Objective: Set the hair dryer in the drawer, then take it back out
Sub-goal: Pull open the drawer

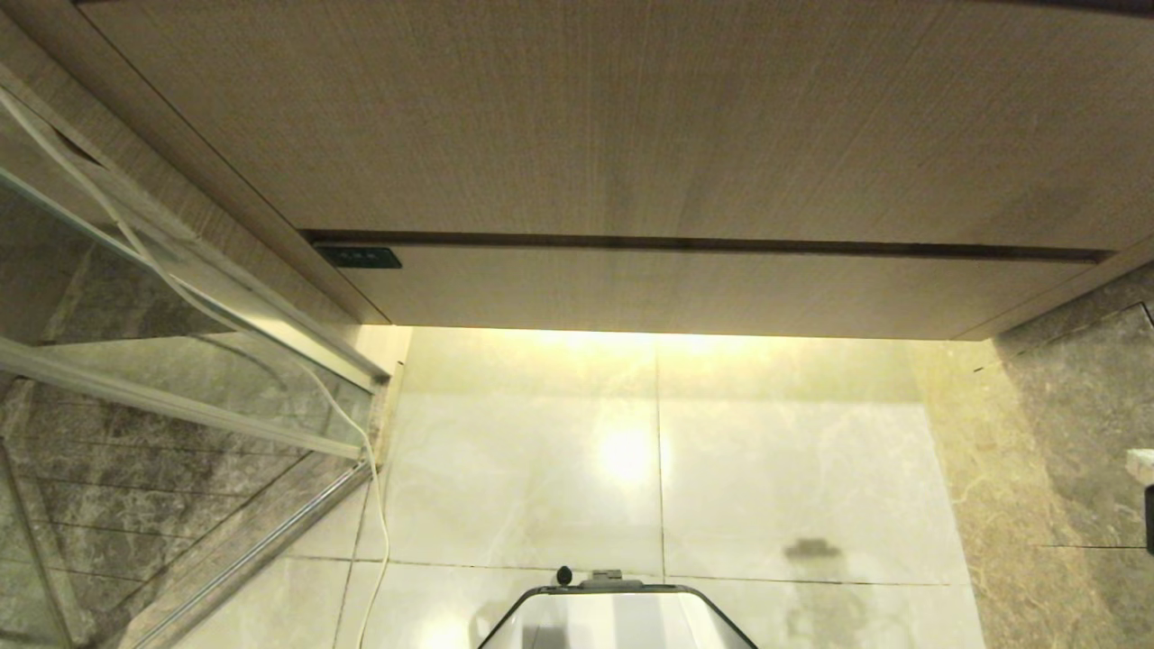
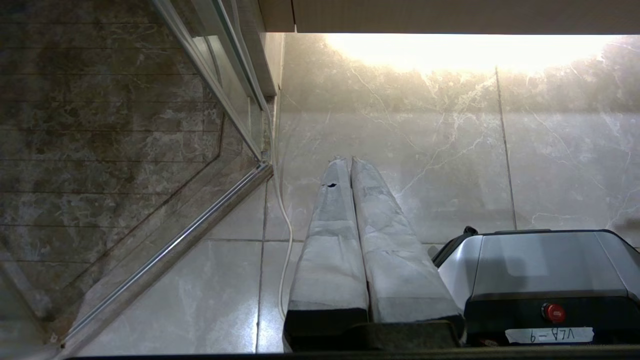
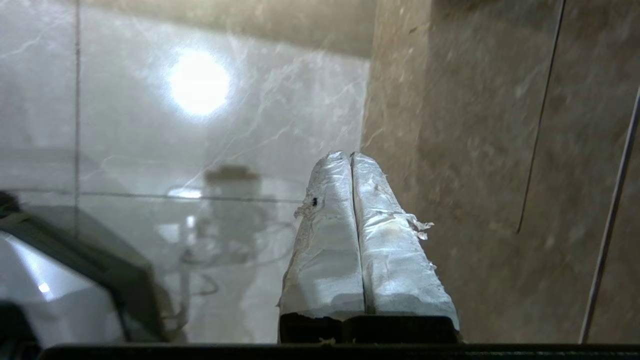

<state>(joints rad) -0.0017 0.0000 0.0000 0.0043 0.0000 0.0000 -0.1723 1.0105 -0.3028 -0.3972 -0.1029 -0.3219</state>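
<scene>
While both front panels sit flush, drawer (image 1: 667,288) closed at 12 o'clock, below taller front (image 1: 613,117). Hair dryer nowhere in view. Left gripper (image 2: 348,162) fingers clenched, empty, over floor (image 1: 721,469). Right gripper (image 3: 350,156) likewise pressed together, empty, aimed toward marble wall (image 3: 475,150). Risk: handleless front offers no purchase; fingers could slip off. White cord (image 1: 379,505) at 8 o'clock may snag the base.
</scene>
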